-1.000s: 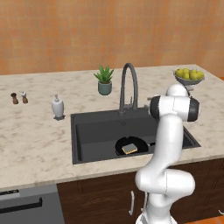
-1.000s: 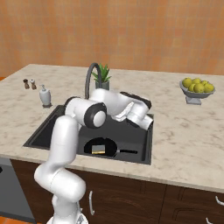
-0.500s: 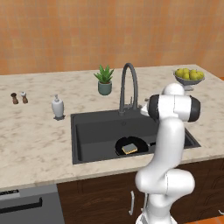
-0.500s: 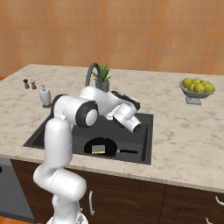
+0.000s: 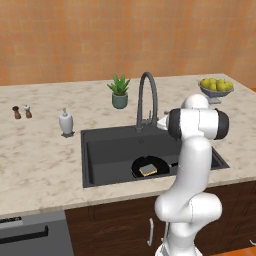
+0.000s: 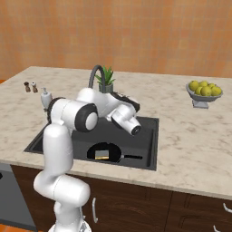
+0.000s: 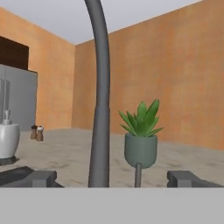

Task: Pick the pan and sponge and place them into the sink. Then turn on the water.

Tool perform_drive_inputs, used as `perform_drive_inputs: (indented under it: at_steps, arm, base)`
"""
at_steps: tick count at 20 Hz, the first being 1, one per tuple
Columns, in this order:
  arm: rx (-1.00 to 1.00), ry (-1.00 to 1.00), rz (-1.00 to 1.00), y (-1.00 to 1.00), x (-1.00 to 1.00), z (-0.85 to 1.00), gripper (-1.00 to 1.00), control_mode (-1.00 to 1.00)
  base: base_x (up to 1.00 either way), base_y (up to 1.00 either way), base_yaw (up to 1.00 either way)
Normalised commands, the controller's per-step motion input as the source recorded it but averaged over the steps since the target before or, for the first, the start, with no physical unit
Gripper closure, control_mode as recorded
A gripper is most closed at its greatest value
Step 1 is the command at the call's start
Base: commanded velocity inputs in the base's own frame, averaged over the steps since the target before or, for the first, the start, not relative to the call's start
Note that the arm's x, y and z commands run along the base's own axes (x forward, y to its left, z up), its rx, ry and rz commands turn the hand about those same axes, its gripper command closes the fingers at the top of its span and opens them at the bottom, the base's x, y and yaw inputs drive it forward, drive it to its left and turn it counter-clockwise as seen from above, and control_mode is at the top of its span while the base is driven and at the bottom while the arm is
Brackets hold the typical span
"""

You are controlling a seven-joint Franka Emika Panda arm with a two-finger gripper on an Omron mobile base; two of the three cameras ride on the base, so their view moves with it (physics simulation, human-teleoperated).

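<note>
Counter (image 5: 40, 160) of pale speckled stone is running left to right, with the sink (image 5: 110, 150) lying sunk in its middle as a dark rectangular basin. Arm is rising from the base at the front edge of the counter, bending at a dark-capped elbow above the sink's right rim and reaching back toward the faucet (image 5: 148, 95). Hand is pointing level at the faucet's upright pipe (image 7: 99, 96), just in front of the sink's back edge. Gripper (image 7: 111, 178) is standing released, its two dark fingertips (image 7: 186, 178) spread wide on either side of the pipe and touching nothing. Pan (image 5: 150, 167) is lying flat on the sink floor near the front right corner, its short handle (image 6: 131, 157) pointing toward the right wall. Sponge (image 5: 148, 170) is resting inside the pan. Left half of the basin is lying bare. Potted plant (image 5: 119, 91) is standing just behind the faucet; a white soap bottle (image 5: 66, 123) is standing beside the sink's back left corner. Fruit bowl (image 5: 216, 88) is sitting well apart at the far right, and two small shakers (image 5: 22, 112) are sitting well apart at the far left.
</note>
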Motion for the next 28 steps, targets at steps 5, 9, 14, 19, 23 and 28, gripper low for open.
perform_drive_inputs:
  at_steps: [5, 9, 14, 19, 23, 28]
  arm:
    - [0.0, 0.06, 0.0, 0.0, 0.14, 0.02, -1.0, -1.0]
    - [0.0, 0.07, 0.0, 0.0, 0.3, 0.0, -1.0, -1.0]
    - [0.0, 0.05, 0.0, 0.02, 0.59, -0.05, -1.0, -1.0]
    - [0.0, 0.01, 0.0, 0.0, 0.36, -0.23, -1.0, -1.0]
    - [0.0, 0.0, 0.0, 0.0, 0.23, -0.36, -1.0, -1.0]
    - [0.0, 0.0, 0.0, 0.0, 0.4, -0.26, -1.0, -1.0]
  base:
    - [0.0, 0.0, 0.0]
    - [0.0, 0.0, 0.0]
    - [0.0, 0.0, 0.0]
    - [0.0, 0.0, 0.0]
    - [0.0, 0.0, 0.0]
    - [0.0, 0.0, 0.0]
